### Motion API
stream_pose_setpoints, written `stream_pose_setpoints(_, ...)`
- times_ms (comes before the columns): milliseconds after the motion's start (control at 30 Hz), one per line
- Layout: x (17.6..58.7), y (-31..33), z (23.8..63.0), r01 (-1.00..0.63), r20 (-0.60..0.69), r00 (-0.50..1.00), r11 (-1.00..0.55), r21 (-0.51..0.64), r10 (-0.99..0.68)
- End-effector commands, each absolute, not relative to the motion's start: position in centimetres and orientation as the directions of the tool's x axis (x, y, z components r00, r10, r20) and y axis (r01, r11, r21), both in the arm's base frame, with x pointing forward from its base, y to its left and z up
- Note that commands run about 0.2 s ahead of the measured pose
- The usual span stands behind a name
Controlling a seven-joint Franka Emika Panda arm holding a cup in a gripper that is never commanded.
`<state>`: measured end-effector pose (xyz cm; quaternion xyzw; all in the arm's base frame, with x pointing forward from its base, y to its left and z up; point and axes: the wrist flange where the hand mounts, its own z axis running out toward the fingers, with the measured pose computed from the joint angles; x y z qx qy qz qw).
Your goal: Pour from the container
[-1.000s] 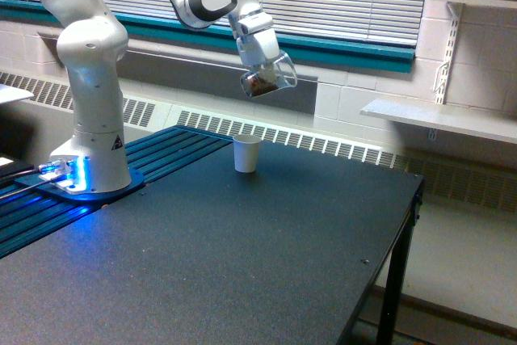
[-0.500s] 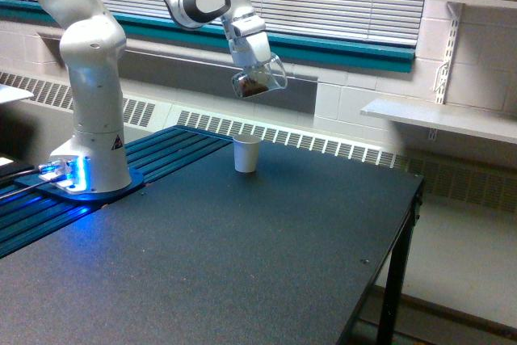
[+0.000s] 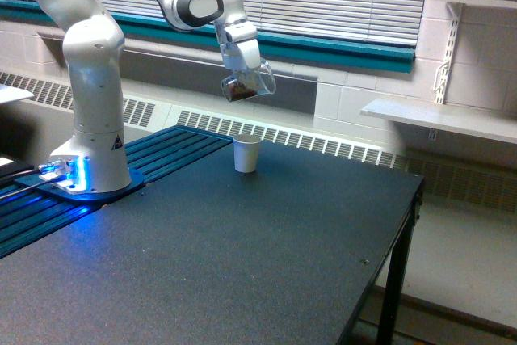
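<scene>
One view only, the exterior one: the gripper is clamped on the container, a clear cup with brown pieces inside, held tilted in the air above the white cup in the view, probably lining up a pour. White cup stands near the table's far edge; open air surrounds the arm, and the near and right table edges lie well away

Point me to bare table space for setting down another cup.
Almost all of the dark table is bare: everything in front of the white paper cup and out to the exterior view's right edge. Crowded only around the robot base at the exterior view's left, and under the held clear cup.
</scene>
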<state>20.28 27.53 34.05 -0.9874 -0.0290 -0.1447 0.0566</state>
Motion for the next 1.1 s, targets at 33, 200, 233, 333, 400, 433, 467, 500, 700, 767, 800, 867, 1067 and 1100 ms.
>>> stream_pose_setpoints(33,19.0,26.8,32.8,0.073,0.263,0.964,-0.994,-0.086,0.048)
stream_pose_setpoints(200,18.7,26.1,32.3,0.046,0.245,0.969,-0.995,-0.087,0.023)
stream_pose_setpoints(233,18.6,26.0,32.2,0.043,0.241,0.97,-0.995,-0.087,0.021)
stream_pose_setpoints(333,18.5,26.0,32.1,0.032,0.234,0.972,-0.995,-0.091,0.01)
stream_pose_setpoints(400,18.4,26.0,32.1,0.029,0.228,0.974,-0.995,-0.092,0.008)
stream_pose_setpoints(433,18.3,26.1,32.1,0.027,0.225,0.974,-0.995,-0.093,0.006)
stream_pose_setpoints(467,18.3,26.1,32.0,0.025,0.223,0.975,-0.995,-0.094,0.003)
stream_pose_setpoints(500,18.2,26.1,32.0,0.023,0.22,0.976,-0.995,-0.096,0.001)
stream_pose_setpoints(700,17.8,26.4,31.6,0.015,0.199,0.98,-0.994,-0.104,-0.006)
stream_pose_setpoints(767,17.6,26.5,31.5,0.015,0.189,0.982,-0.994,-0.106,-0.005)
stream_pose_setpoints(800,17.5,26.5,31.4,0.015,0.184,0.983,-0.994,-0.106,-0.005)
stream_pose_setpoints(867,17.3,26.6,31.1,0.015,0.175,0.985,-0.994,-0.105,-0.003)
stream_pose_setpoints(1067,16.5,26.9,30.5,0.015,0.145,0.989,-0.994,-0.104,0.0)
stream_pose_setpoints(1100,16.5,26.9,30.4,0.013,0.142,0.99,-0.994,-0.106,-0.002)
